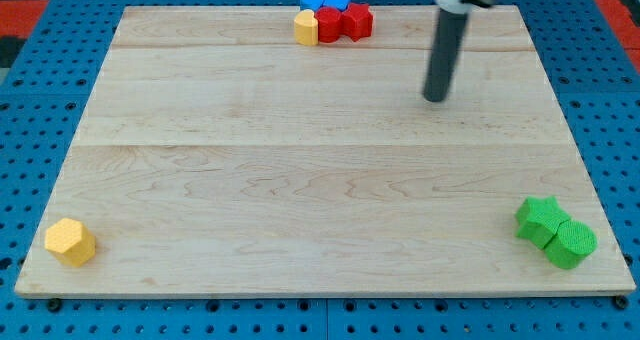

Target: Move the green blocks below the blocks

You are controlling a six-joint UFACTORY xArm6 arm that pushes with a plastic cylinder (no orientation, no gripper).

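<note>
Two green blocks sit touching at the view's bottom right: a green star block [540, 219] and a green rounded block [572, 244] just right and below it. At the view's top centre is a tight cluster: a yellow block [306, 27], a red block [329, 25], a red star-like block [356, 21], and two blue blocks [313, 2] [337, 0] behind them. My tip [435, 98] rests on the board in the upper right, right of and below the cluster, far above the green blocks, touching no block.
A lone yellow hexagonal block [70, 242] sits at the view's bottom left corner. The wooden board [300, 180] lies on a blue perforated table [40, 100]. The green blocks lie close to the board's right and bottom edges.
</note>
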